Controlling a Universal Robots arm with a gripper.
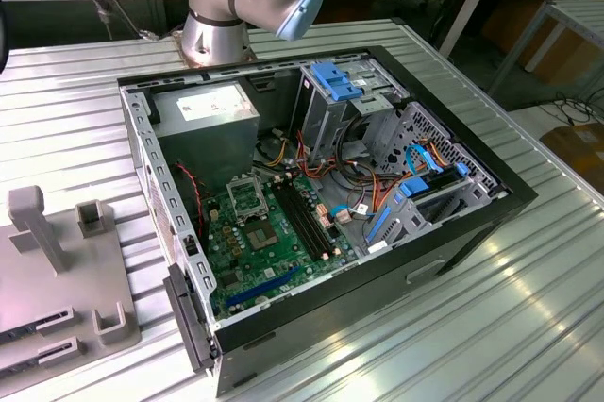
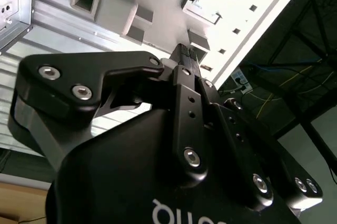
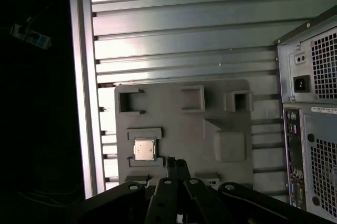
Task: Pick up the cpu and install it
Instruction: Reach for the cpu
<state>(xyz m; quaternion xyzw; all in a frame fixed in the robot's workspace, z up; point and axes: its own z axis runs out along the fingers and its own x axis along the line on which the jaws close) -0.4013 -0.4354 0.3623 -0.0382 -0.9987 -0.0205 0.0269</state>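
Note:
The cpu (image 3: 144, 150), a small square chip with a pale metal face, lies in a recessed holder on the grey fixture plate (image 3: 221, 108). My gripper (image 3: 176, 164) hangs high above the plate, its tips just beside the cpu in the first wrist view, fingers pressed together with nothing between them. In the second wrist view the black gripper (image 2: 182, 53) points at the same grey plate (image 2: 158, 3). The open computer case (image 1: 472, 232) lies on its side in the exterior view, with the black-and-silver socket frame (image 1: 247, 196) on the green board (image 1: 250, 265).
The grey fixture plate (image 1: 57, 260) with upright posts sits at the exterior view's left of the case. The arm's base (image 1: 215, 34) stands behind the case. Cables and blue drive brackets (image 1: 335, 81) crowd the case's far side. The slatted table edge (image 3: 79, 77) runs beside the plate.

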